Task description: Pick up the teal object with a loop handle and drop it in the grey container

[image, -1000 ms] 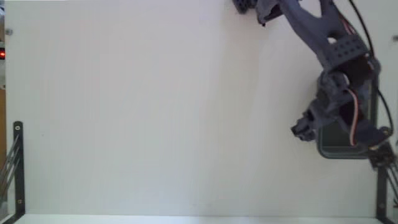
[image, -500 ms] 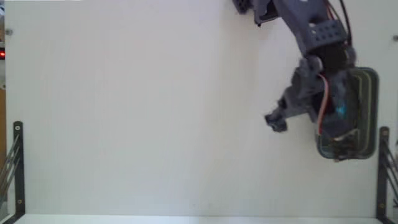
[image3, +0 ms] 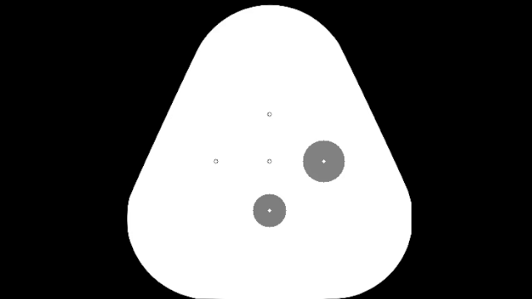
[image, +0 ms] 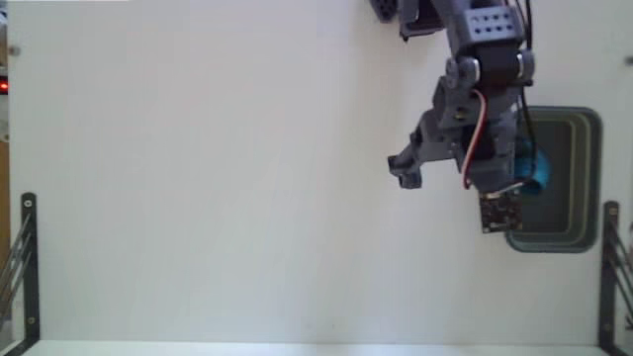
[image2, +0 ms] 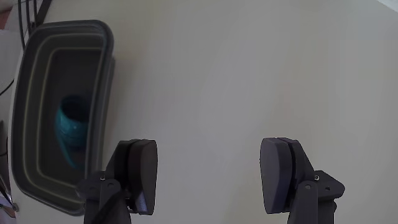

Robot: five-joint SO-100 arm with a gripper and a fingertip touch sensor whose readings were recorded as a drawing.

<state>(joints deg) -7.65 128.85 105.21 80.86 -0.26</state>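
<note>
Your hand has swung left off the grey container, jaws apart and empty; the teal object lies inside, so the drop looks done.

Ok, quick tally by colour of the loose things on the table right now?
Teal: 1, the teal object, lying inside the bin.
Grey: 1, the grey container.
Total: 2. The open fingers hold nothing.

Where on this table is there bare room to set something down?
In the fixed view, the white table is bare left of the arm, out to the black bracket. It is crowded at right: the open claw, grey container and teal object inside.
</note>
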